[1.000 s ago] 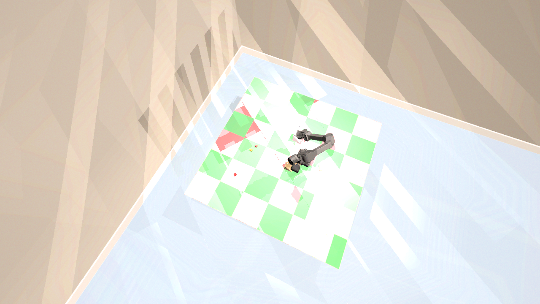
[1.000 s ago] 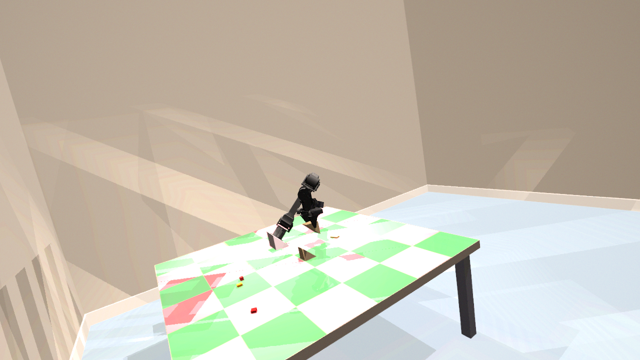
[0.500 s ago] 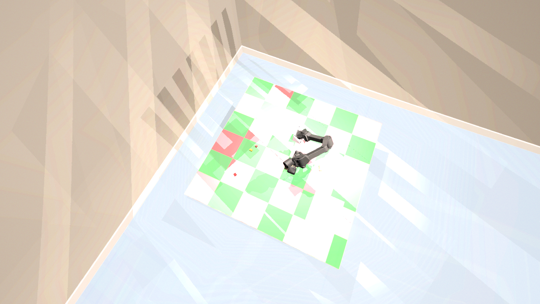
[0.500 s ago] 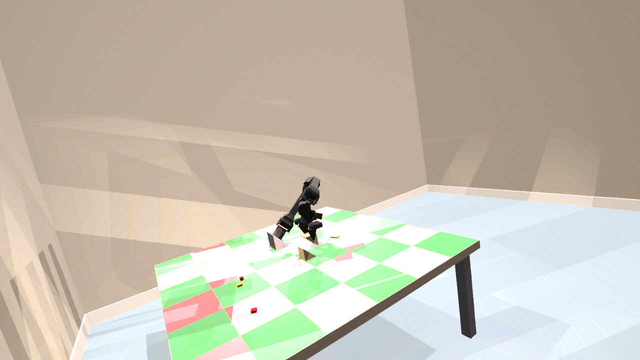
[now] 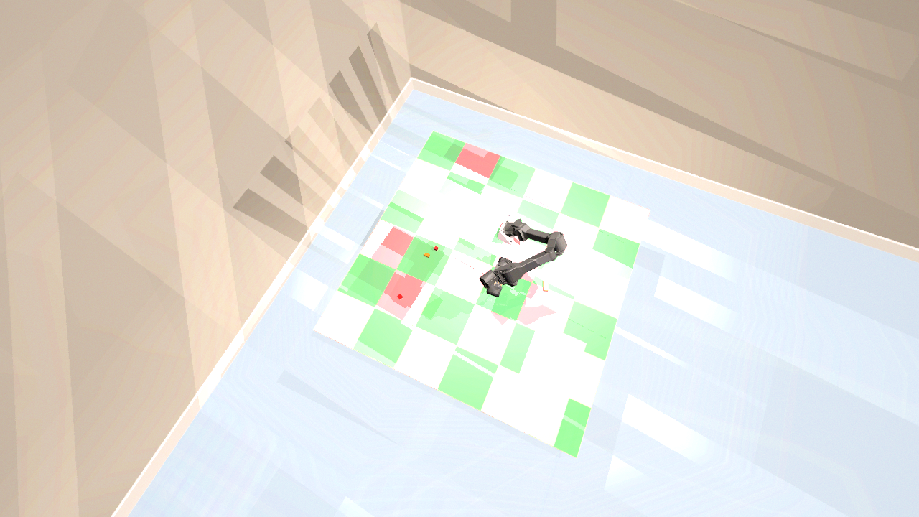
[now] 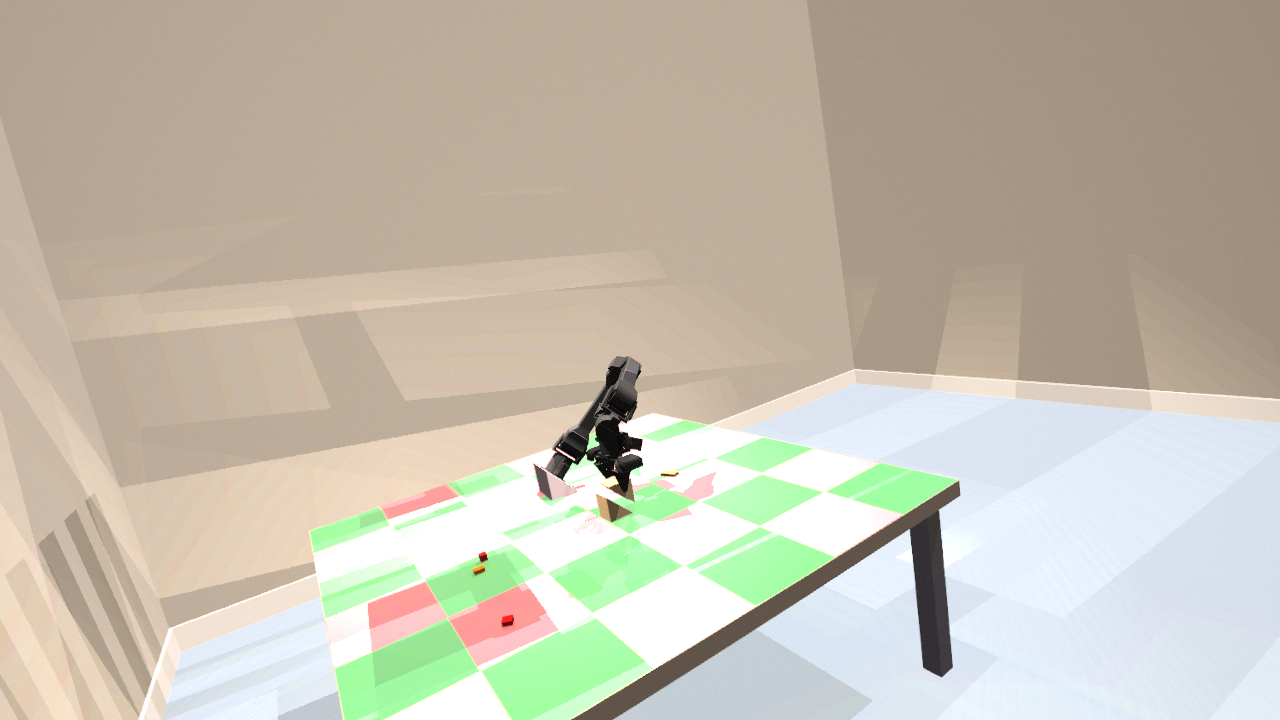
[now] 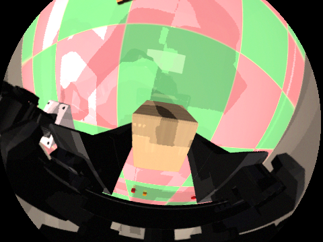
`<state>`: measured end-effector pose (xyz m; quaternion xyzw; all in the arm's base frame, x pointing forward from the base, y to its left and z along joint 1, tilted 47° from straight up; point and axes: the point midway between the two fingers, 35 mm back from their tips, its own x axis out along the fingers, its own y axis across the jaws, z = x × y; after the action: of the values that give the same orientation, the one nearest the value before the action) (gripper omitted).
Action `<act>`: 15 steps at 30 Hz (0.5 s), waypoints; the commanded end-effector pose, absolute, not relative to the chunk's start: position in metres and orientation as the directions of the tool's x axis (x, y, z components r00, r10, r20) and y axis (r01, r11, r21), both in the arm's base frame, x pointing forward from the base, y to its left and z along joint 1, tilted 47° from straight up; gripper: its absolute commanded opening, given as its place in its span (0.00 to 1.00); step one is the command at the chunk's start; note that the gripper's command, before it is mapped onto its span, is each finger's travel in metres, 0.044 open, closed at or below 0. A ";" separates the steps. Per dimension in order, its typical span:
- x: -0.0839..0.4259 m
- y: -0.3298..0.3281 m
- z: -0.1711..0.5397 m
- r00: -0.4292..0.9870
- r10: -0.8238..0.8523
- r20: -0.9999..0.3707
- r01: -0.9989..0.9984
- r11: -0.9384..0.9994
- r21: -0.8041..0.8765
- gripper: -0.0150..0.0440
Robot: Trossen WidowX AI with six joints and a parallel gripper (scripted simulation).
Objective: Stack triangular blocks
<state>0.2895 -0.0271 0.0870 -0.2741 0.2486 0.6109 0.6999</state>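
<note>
Two small red blocks [image 5: 435, 248] [image 5: 399, 296] [image 6: 482, 557] [image 6: 507, 619] [image 7: 133, 190] [image 7: 193, 197] and one small orange block [image 5: 426, 255] [image 6: 478, 569] [image 7: 145, 193] we see at left in the exterior view. Next, the lower tan wooden triangular block [image 6: 610, 508] is on the checkered table [image 6: 760, 555]. Our black gripper [image 5: 495, 284] [image 6: 622, 483] [image 7: 161, 128] holds the other wooden triangular block [image 6: 614, 486] [image 7: 163, 142] just above or against it; contact we cannot tell. At right, a yellow flat piece [image 5: 545, 286] [image 6: 669, 472] lies apart.
</note>
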 end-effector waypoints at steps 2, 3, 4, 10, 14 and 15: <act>0.290 -0.027 0.086 0.136 0.722 -0.678 -0.991 0.111 -0.080 0.25; 0.290 -0.027 0.086 0.136 0.722 -0.678 -0.991 0.111 -0.080 0.25; 0.290 -0.027 0.086 0.136 0.722 -0.678 -0.991 0.111 -0.080 0.25; 0.290 -0.028 0.086 0.138 0.723 -0.677 -0.990 0.114 -0.081 0.25; 0.291 -0.028 0.086 0.139 0.723 -0.677 -0.990 0.115 -0.081 0.25; 0.291 -0.028 0.086 0.139 0.723 -0.677 -0.990 0.115 -0.081 0.25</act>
<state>0.2898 -0.0271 0.0859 -0.2723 0.2475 0.6098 0.7019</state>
